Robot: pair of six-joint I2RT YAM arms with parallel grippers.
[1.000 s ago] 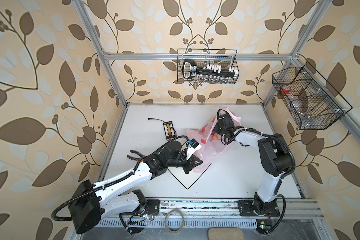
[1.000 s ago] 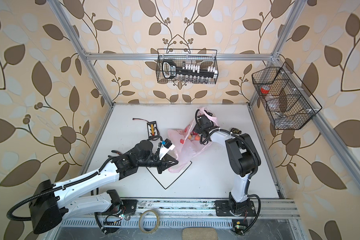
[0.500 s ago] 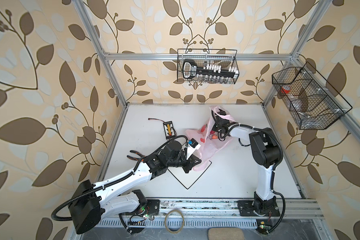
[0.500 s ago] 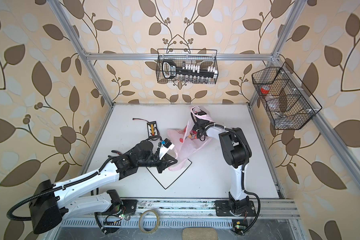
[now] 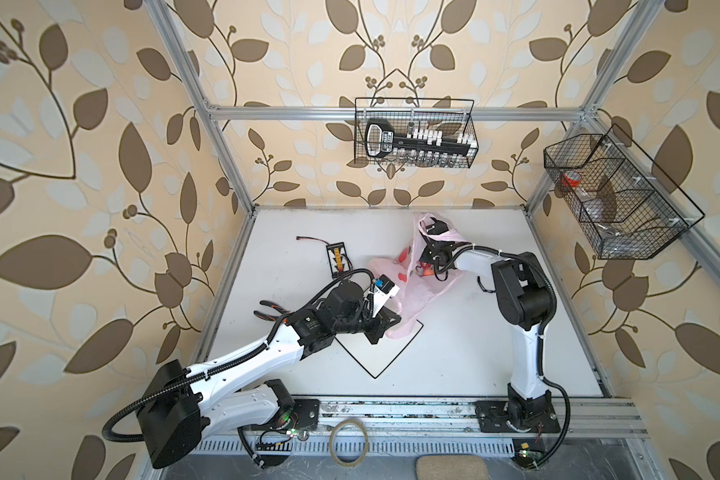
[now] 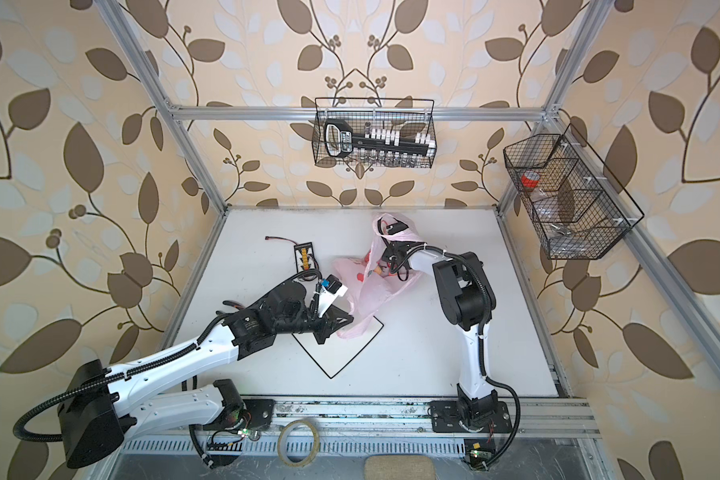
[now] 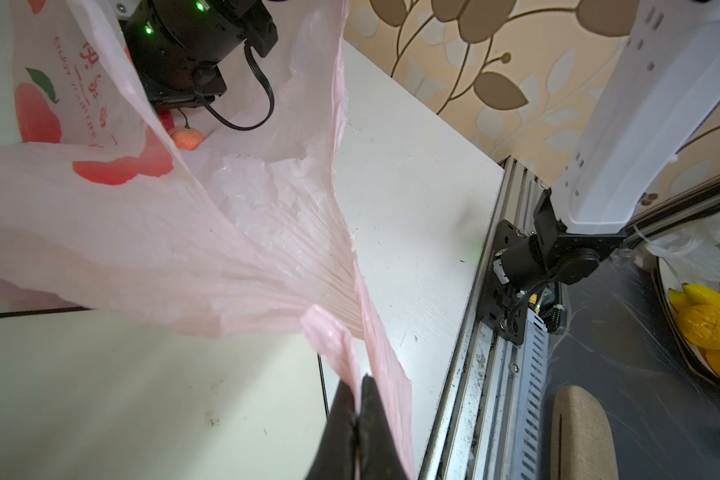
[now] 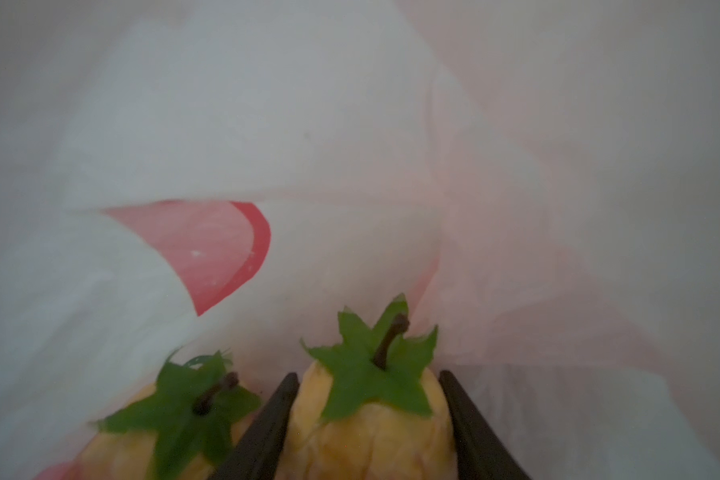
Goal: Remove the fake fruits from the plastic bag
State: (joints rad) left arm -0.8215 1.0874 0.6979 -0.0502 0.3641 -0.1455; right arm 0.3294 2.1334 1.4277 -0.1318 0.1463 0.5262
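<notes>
The thin pink plastic bag (image 5: 416, 286) (image 6: 371, 291) lies on the white table in both top views. My left gripper (image 7: 356, 380) is shut on a bunched corner of the bag (image 7: 225, 232) and holds it stretched above the plate. My right arm's wrist (image 5: 437, 249) reaches into the bag's mouth, so its fingers are hidden in both top views. In the right wrist view my right gripper (image 8: 367, 374) is closing on a yellow-orange fake fruit (image 8: 371, 428) with a green top. A second fake fruit (image 8: 184, 409) lies beside it. An orange fruit (image 7: 186, 139) shows inside the bag.
A white square plate with a black rim (image 5: 375, 376) lies under the bag's near end. A small board with yellow connectors (image 5: 338, 257) sits at the back left. Wire baskets (image 5: 414, 133) (image 5: 616, 199) hang on the walls. A tape roll (image 5: 348, 440) rests on the front rail.
My right arm has swung left and pushed its wrist deeper into the bag, and its jaws have narrowed onto a fruit. The left arm has held still.
</notes>
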